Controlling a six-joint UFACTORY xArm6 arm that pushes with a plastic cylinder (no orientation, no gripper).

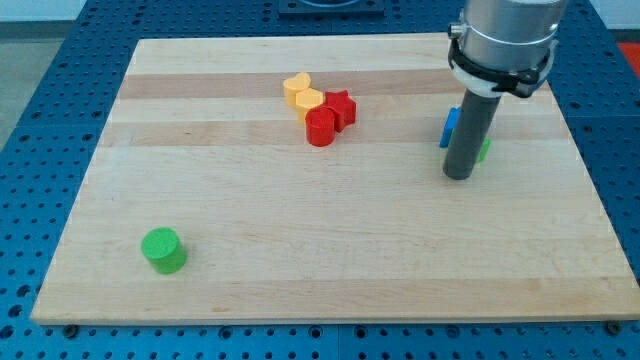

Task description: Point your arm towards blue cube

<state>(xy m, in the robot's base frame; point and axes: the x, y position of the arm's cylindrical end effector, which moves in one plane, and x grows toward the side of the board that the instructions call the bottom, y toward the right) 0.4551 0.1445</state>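
A blue block (pixel 450 125) sits at the view's right, mostly hidden behind my rod, so its shape is unclear. My tip (pixel 458 176) rests on the board just below the blue block, close to it. A green block (pixel 484 150) peeks out from behind the rod on its right side, shape hidden.
A cluster near the top middle holds a yellow heart (pixel 296 88), a yellow block (pixel 309 100), a red star (pixel 341 106) and a red cylinder (pixel 321 127). A green cylinder (pixel 163 249) stands at the lower left. The wooden board (pixel 300 280) lies on a blue perforated table.
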